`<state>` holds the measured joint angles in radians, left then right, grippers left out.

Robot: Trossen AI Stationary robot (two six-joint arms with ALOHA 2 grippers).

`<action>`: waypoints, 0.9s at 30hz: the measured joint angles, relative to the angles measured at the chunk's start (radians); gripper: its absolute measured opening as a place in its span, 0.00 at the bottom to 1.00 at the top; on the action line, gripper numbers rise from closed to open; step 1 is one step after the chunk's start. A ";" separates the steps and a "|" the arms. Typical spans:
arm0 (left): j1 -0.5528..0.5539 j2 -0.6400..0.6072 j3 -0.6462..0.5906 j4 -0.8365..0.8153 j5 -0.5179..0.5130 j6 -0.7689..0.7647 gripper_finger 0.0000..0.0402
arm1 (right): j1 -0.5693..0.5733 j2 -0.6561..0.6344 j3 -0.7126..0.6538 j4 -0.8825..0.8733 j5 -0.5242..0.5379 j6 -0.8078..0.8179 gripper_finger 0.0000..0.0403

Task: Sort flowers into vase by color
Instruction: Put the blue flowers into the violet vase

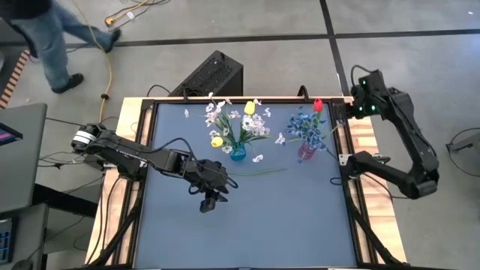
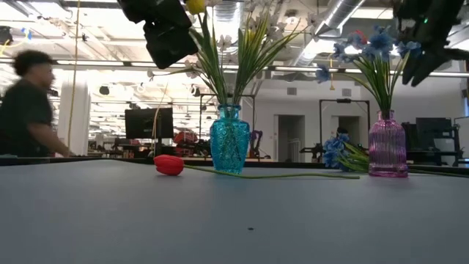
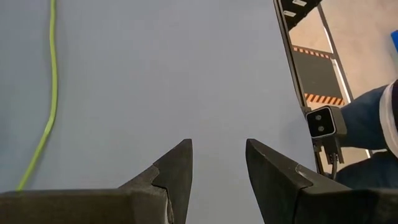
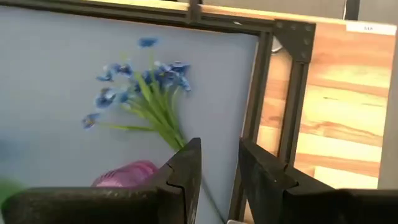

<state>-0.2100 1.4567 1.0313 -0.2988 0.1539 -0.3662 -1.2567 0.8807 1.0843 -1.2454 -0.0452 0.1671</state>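
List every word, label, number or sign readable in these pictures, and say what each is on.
No text can be read in any view.
A small white sticker on the wooden table edge carries dark marks, too small to read.
The orange-and-black hazard stripes beside the table frame are a pattern, not lettering.
The blue vase, the pink vase, the left gripper and the right gripper show no labels.

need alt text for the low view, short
A red tulip-like flower lies on the grey table, its green stem running past a blue glass vase of yellow and white flowers. A pink glass vase of blue blossoms stands farther right, and a person passes behind.
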 joint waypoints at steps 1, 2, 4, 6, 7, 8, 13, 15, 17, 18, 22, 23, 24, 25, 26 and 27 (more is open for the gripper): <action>0.000 0.000 0.000 0.001 -0.001 -0.004 0.34 | -0.035 0.021 0.000 0.008 -0.018 -0.018 0.33; 0.001 0.000 0.000 0.001 -0.001 -0.006 0.34 | -0.063 0.039 0.000 0.018 -0.036 -0.035 0.33; 0.006 0.000 0.000 0.006 -0.001 -0.006 0.34 | -0.078 0.032 -0.010 0.063 -0.036 -0.068 0.33; 0.015 0.000 0.001 0.011 -0.001 -0.011 0.34 | -0.069 0.019 -0.010 0.075 -0.058 -0.055 0.33; 0.021 0.000 0.001 0.015 0.001 -0.012 0.34 | -0.059 0.017 -0.010 0.075 -0.073 -0.039 0.33; 0.026 0.000 0.001 0.021 0.004 -0.012 0.34 | -0.053 0.018 -0.011 0.075 -0.096 -0.024 0.33; 0.040 0.000 0.001 0.030 0.019 -0.018 0.34 | -0.054 0.020 -0.013 0.116 -0.106 0.037 0.33; 0.043 0.000 0.001 0.030 0.021 -0.019 0.34 | -0.048 0.021 -0.013 0.139 -0.076 0.071 0.33; 0.044 0.000 0.001 0.031 0.016 -0.019 0.34 | -0.033 0.024 -0.033 0.160 -0.050 0.104 0.33; 0.044 0.000 0.001 0.034 0.014 -0.017 0.34 | -0.021 0.024 -0.048 0.165 -0.043 0.122 0.33; 0.044 0.000 0.001 0.045 0.010 -0.013 0.34 | 0.009 0.024 -0.164 0.232 -0.068 0.215 0.32; 0.044 0.000 0.001 0.044 0.011 -0.013 0.34 | 0.004 0.024 -0.196 0.248 -0.067 0.230 0.32; 0.044 0.000 0.001 0.044 0.014 -0.013 0.34 | 0.000 0.022 -0.224 0.270 -0.063 0.246 0.32; 0.044 0.000 0.001 0.044 0.015 -0.013 0.34 | -0.004 0.021 -0.253 0.302 -0.058 0.266 0.32; 0.044 0.000 0.001 0.044 0.015 -0.013 0.34 | -0.005 0.021 -0.285 0.329 -0.055 0.295 0.32; 0.043 0.000 0.001 0.043 0.015 -0.013 0.34 | -0.005 0.022 -0.321 0.352 -0.051 0.332 0.32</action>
<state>-0.1665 1.4563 1.0321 -0.2555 0.1689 -0.3793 -1.2620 0.9024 0.7629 -0.8931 -0.0961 0.4995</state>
